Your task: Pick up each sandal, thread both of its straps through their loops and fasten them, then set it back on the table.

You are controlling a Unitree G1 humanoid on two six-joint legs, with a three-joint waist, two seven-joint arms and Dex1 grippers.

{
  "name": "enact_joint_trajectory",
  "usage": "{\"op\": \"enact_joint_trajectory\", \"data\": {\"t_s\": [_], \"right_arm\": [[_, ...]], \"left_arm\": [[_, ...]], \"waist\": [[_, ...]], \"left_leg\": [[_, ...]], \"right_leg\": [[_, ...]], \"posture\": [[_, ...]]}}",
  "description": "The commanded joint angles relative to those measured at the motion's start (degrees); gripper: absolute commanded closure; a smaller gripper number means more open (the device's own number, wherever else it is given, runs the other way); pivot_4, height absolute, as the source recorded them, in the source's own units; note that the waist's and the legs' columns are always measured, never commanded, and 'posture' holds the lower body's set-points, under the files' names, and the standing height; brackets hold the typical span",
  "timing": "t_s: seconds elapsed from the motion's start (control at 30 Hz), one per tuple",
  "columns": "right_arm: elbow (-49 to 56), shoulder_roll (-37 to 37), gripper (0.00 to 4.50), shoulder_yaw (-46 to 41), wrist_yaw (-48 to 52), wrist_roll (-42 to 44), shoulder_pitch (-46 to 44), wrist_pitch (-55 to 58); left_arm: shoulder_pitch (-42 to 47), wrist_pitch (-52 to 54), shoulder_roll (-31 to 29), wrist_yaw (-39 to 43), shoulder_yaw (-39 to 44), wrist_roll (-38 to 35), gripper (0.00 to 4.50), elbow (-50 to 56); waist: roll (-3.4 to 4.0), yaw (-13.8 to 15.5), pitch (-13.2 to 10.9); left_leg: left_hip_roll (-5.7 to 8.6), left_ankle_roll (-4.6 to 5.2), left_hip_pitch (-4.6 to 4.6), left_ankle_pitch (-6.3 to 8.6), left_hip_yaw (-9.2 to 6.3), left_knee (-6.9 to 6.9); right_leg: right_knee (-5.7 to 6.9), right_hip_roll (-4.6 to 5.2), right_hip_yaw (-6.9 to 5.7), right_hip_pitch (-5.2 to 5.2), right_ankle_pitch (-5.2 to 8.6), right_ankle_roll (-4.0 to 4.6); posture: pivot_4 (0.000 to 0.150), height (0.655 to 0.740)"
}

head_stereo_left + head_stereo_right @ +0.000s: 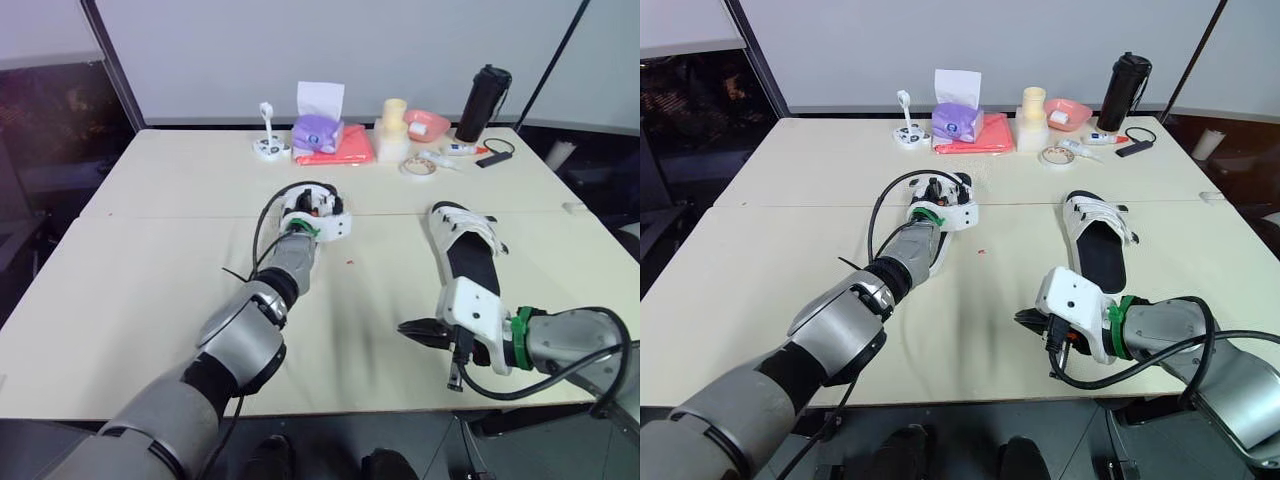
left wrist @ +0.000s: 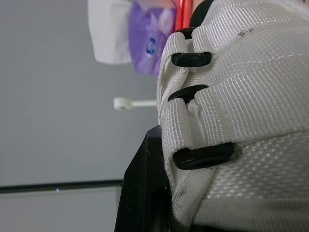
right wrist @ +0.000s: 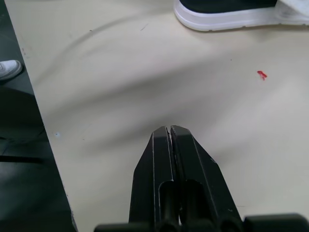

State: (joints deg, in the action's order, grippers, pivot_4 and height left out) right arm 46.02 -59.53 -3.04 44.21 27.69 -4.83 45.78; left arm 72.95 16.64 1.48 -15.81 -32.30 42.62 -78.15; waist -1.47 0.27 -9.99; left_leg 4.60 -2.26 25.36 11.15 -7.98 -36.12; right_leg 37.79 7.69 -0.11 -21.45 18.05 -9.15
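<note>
One sandal clamped in the left gripper (image 1: 312,203) at centre frame, the other lying on the table at right.
The left gripper is closed on a white woven-strap sandal with black plastic loops (image 2: 241,96). In the left wrist view one black finger (image 2: 145,193) lies against its webbing, and three loops show. In the head views the black-footbed sandal with white straps (image 1: 465,245) lies sole-down on the cream table (image 1: 150,300), right of centre, straps at its far end. The right gripper (image 3: 170,129) sits at lower right, fingers pressed together around nothing, over the tabletop near that sandal's heel but apart from it. A purple tissue pack (image 1: 317,130) and a tall black bottle (image 1: 483,103) stand near the table's upper edge.
</note>
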Motion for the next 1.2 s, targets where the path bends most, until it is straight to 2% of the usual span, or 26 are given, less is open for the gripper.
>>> {"op": "enact_joint_trajectory", "data": {"t_s": [0.03,0.23,0.33,0.53,0.67,0.97,1.1,1.2], "right_arm": [[1.3,0.3,4.50,-0.9,-0.2,-0.5,-0.3,-0.9],[1.3,0.4,4.50,-0.4,-0.4,-0.8,-0.5,-0.8],[1.4,0.5,4.50,-0.2,-0.6,-0.9,-0.6,-0.7],[1.4,0.3,4.50,0.0,-0.9,-0.9,-0.6,-0.6],[1.4,0.3,4.50,-0.1,-0.8,-0.9,-0.4,-0.8],[-0.2,0.5,4.50,0.6,0.5,-1.0,-1.7,-2.2],[-1.5,0.3,4.50,1.7,1.3,-1.6,-2.7,-3.2],[-2.4,0.3,4.50,2.5,2.0,-2.0,-3.5,-4.0]], "left_arm": [[2.8,1.5,0.6,-0.5,0.7,-0.7,4.49,0.7],[2.9,2.4,0.7,-1.7,1.5,-1.8,4.49,0.4],[2.7,2.9,0.7,-1.3,0.8,-1.4,3.18,0.1],[2.5,2.6,0.7,-1.3,0.8,-1.7,0.06,0.3],[2.5,0.3,0.5,0.4,2.3,-3.4,0.02,1.1],[0.7,0.0,-1.2,12.2,8.8,-11.0,0.02,5.8],[-2.2,3.5,-3.1,24.1,9.5,-13.5,0.02,12.7],[-7.7,8.5,-5.9,33.5,8.5,-14.1,0.02,25.7]], "waist": [[0.00,0.1,0.0],[0.00,0.3,0.0],[-0.01,0.3,0.0],[-0.01,0.3,0.0],[-0.01,0.3,0.0],[0.01,0.4,0.0],[0.04,0.3,0.0],[0.16,0.2,0.1]], "left_leg": [[0.00,0.00,0.00,0.00,0.00,0.00],[0.00,0.00,0.00,0.00,0.00,-0.01],[0.00,0.00,0.00,0.00,0.01,-0.01],[0.00,0.00,0.00,0.00,0.01,-0.02],[0.00,0.00,0.00,0.00,0.01,-0.02],[0.00,-0.01,-0.01,0.00,0.01,-0.04],[0.01,-0.01,-0.02,-0.01,0.01,-0.06],[0.00,-0.01,-0.05,-0.01,0.01,-0.04]], "right_leg": [[0.00,0.00,0.00,0.00,0.00,0.00],[0.00,0.01,0.01,0.00,0.00,0.00],[0.00,0.01,0.01,0.00,0.00,0.00],[0.00,0.01,0.01,0.01,0.00,0.00],[0.00,0.01,0.01,0.01,0.00,0.00],[0.01,0.01,0.01,0.03,-0.01,0.01],[0.02,0.01,0.01,0.05,-0.01,0.01],[0.04,0.01,0.02,0.06,-0.01,0.01]], "posture": [[0.150,0.7400],[0.150,0.7400],[0.150,0.7400],[0.150,0.7400],[0.150,0.7400],[0.150,0.7400],[0.150,0.7400],[0.150,0.7400]]}}
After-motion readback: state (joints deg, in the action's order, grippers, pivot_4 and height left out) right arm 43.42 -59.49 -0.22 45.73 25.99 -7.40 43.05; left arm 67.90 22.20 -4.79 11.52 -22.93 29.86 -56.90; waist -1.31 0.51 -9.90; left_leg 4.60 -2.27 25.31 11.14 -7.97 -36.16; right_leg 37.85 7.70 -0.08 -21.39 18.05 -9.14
